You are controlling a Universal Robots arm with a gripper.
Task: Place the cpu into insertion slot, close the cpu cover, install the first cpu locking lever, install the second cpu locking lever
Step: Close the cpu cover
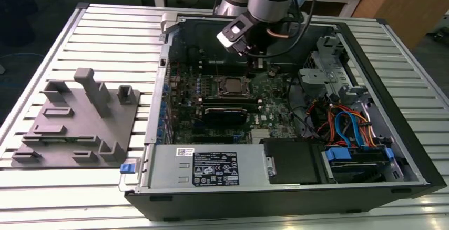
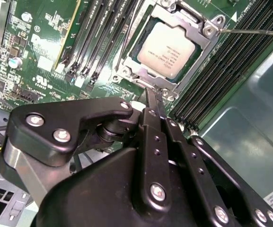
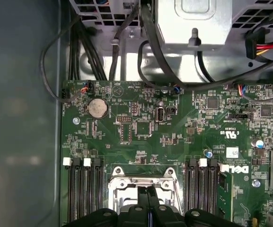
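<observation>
The cpu, a dull silver square, lies flat in the insertion slot on the green board. The cpu cover, a silvery frame, lies down around it. A thin wire lever sticks out from the socket's corner over the memory slots. Another thin lever runs along the opposite side. My gripper is shut, fingers pressed together with nothing between them, its tip at the socket's edge just beside the cover. In the exterior view the gripper hangs over the board a little beyond the socket. In the first wrist view the fingertips overlap the socket frame.
Black memory slots flank the socket on both sides. Cables and a metal drive cage crowd the case wall beyond the board. A grey fixture block sits on the slatted table at the exterior view's left. The power supply fills the case's near side.
</observation>
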